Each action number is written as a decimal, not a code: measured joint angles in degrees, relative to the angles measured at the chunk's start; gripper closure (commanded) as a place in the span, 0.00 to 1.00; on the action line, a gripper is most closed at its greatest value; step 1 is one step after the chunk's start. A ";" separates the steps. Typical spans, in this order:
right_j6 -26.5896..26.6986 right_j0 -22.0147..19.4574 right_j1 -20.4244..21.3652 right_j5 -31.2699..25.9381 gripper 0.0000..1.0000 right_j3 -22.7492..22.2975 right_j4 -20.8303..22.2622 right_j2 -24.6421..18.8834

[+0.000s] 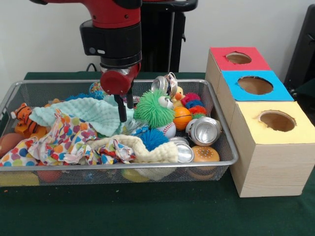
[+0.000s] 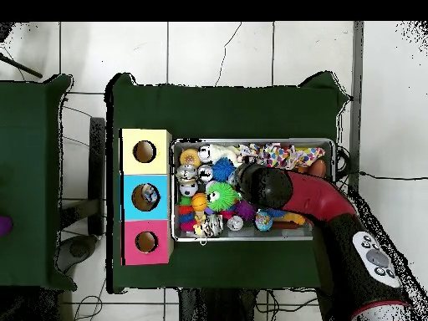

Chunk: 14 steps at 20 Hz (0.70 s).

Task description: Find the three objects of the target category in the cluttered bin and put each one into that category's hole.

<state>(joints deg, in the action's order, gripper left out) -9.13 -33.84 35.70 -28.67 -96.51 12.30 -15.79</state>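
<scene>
The wire mesh bin [image 1: 224,162] sits on the green table, full of toys and cloths; it also shows in the overhead view [image 2: 328,144]. My gripper [image 1: 126,107] hangs inside the bin over a mint cloth [image 1: 88,110], just left of a green spiky ball [image 1: 153,108]. It is open and empty. A bit of crinkled clear plastic [image 1: 131,127], possibly one crushed bottle, shows just below the fingertips, mostly hidden by cloth. No other bottle shows. In the overhead view my arm covers the bin's middle [image 2: 259,185].
Three hole boxes stand beside the bin: red [image 1: 238,58], blue [image 1: 254,85], yellow [image 1: 277,120]. Something glints inside the blue hole [image 2: 149,195]. Silver cans [image 1: 204,130], a dotted cloth [image 1: 59,140], a cream cloth [image 1: 142,147] and a tiger toy [image 1: 22,118] fill the bin.
</scene>
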 measured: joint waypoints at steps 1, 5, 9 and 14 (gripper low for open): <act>0.00 -0.31 -0.03 0.00 0.00 0.00 -0.09 0.00; 0.00 -1.15 -0.16 0.11 0.00 0.00 -0.13 0.01; 0.00 -1.17 -0.49 0.89 0.00 0.00 -0.13 0.01; 0.00 -0.93 -1.24 2.16 0.00 0.01 -0.13 0.01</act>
<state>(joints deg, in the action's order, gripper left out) -9.13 -34.77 34.46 -26.51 -96.50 12.17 -15.78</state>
